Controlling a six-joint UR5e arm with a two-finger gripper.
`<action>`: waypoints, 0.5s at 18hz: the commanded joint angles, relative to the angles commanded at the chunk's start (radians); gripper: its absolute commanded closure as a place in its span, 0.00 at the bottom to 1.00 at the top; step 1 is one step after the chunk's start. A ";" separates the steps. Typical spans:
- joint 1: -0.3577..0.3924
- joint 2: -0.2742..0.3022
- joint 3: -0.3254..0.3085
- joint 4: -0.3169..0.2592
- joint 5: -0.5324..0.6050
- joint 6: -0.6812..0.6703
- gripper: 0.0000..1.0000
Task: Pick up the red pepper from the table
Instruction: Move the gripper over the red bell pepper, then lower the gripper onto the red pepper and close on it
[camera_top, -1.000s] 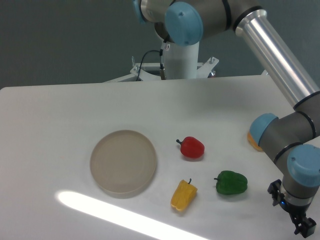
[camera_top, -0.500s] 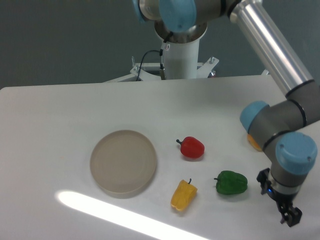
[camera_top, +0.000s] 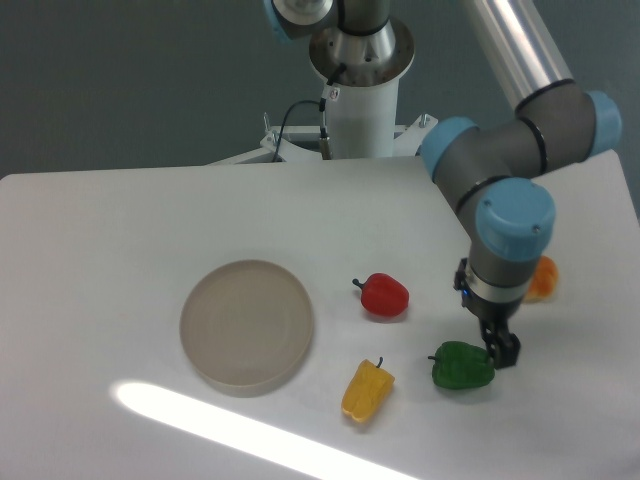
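Observation:
The red pepper (camera_top: 384, 295) lies on the white table (camera_top: 120, 230) near the middle, glossy, with its short dark stem pointing left. My gripper (camera_top: 500, 349) hangs to its right, just above the right side of the green pepper (camera_top: 461, 366). Only one dark finger shows clearly, so I cannot tell whether the jaws are open or shut. Nothing shows between the fingers. The gripper is apart from the red pepper by about a hand's width.
A round beige plate (camera_top: 247, 324) lies left of the red pepper. A yellow pepper (camera_top: 367, 390) lies in front of it. An orange object (camera_top: 541, 279) sits at the right, partly behind my arm (camera_top: 510, 215). A bright light streak crosses the table's front.
My arm has swung left and away from the front right corner. The gripper now hangs over the green pepper's right side. The orange object is more exposed. The peppers have not moved.

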 joint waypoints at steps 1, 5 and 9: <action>-0.002 0.017 -0.034 0.000 0.000 0.020 0.00; -0.046 0.059 -0.146 0.077 0.000 0.017 0.00; -0.083 0.069 -0.198 0.098 -0.002 0.013 0.00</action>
